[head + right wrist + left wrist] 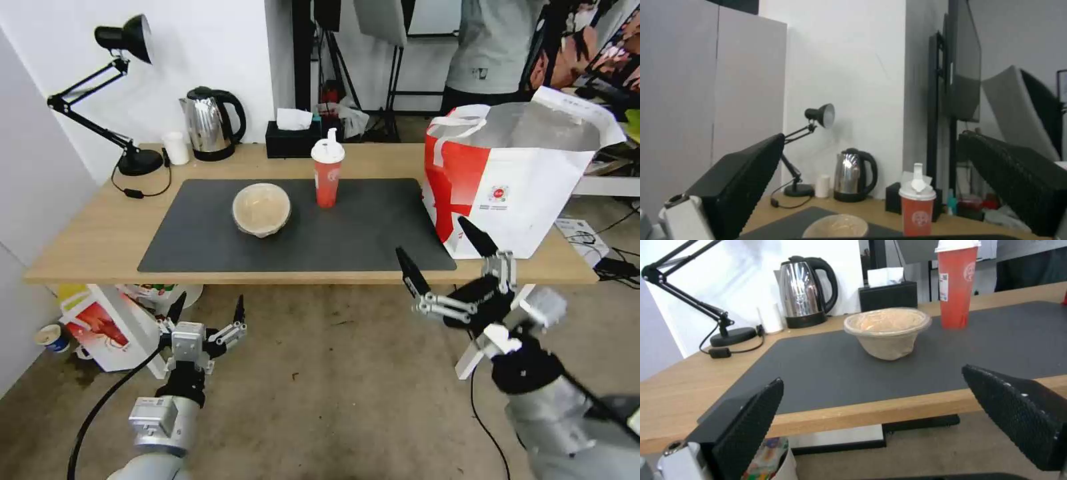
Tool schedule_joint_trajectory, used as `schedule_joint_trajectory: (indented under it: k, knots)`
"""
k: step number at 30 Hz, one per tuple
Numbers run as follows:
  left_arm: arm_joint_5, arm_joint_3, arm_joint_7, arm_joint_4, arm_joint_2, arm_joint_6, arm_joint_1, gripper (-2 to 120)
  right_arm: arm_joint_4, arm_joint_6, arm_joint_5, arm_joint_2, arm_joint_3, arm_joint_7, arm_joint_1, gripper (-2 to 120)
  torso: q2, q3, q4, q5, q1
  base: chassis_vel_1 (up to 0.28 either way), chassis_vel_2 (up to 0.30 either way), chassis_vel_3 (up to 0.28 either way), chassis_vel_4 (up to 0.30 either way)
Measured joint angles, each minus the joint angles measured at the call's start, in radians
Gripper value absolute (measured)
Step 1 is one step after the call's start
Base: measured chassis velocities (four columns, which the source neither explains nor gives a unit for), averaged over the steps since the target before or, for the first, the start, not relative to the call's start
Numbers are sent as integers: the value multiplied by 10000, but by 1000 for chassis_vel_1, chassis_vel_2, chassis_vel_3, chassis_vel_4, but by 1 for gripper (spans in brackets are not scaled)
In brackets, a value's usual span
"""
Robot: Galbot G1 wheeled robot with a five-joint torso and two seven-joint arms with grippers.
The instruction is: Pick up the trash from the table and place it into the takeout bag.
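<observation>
On the table (100, 233), a beige clear-lidded bowl (261, 209) (887, 330) sits on the dark grey mat (333, 233). A red drink cup (327, 170) (956, 283) (917, 213) with a white spouted lid stands just to its right. At the table's right end the white-and-red takeout bag (513, 180) stands open, its foil lining showing. My left gripper (207, 313) (872, 374) is open just in front of the front edge, facing the bowl. Open and holding nothing, my right gripper (432, 238) (871, 135) is raised at the front edge, just left of the bag.
Along the back edge stand a black desk lamp (130, 160), a small white cup (177, 148), a steel kettle (210, 123) and a black tissue box (292, 137). A smaller red-and-white bag (110, 327) sits on the floor under the table's left end. Cables lie at right.
</observation>
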Motion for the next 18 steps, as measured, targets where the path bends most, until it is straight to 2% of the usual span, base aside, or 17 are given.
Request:
schedule_joint_trajectory:
  k: [2,8,18]
  knots:
    - [0,1,0,0,0,0,0,100,-17,-159,525,-238,46,-23,130,100,0,-1,-6,-1,0,0,0,0,0]
    - [0,1,0,0,0,0,0,100,-393,-417,1254,-679,-140,-147,804,100,0,-1,-2,0,0,0,0,0,0]
    - [0,1,0,0,-1,0,0,100,-1238,-816,2634,-1395,-1330,-186,2903,100,0,0,-1,-2,0,0,0,0,0]
